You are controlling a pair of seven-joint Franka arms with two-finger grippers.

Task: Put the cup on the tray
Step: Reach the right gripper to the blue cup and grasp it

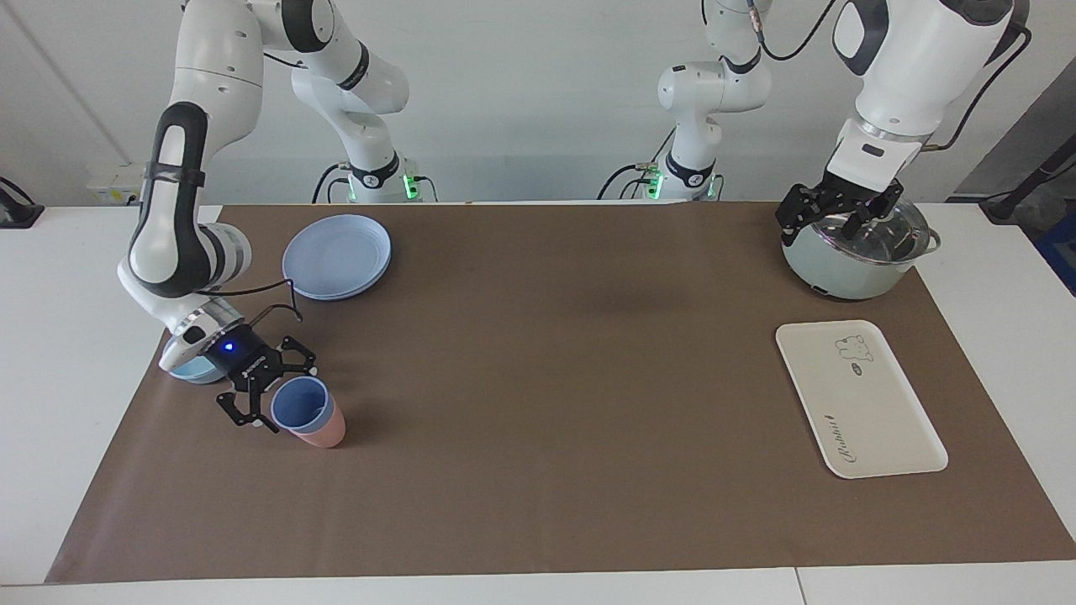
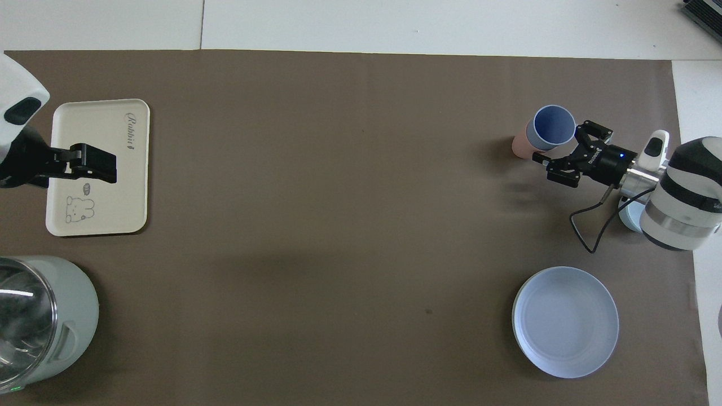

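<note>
As laid out, largest first:

Worktop [image 1: 538, 470]: flat, with a brown matte covering. A wide bare stretch lies between its ends, which looks like ample room for a carry.

Pot [image 1: 841, 273]: toward the left arm's end, near the robots. The left jaws wait open above the tray.

Tray [image 1: 891, 437]: cream with a raised rim, nothing on it, farther from the robots than the pot.

Cup [image 1: 296, 402]: blue, nested in a pink tumbler [image 1: 324, 433] at the right arm's end. It is probably light, stiff and smooth, and the tumbler may lift with it. Best gripped across the upper wall. The right jaws are open and straddle it — contact unclear.
</note>
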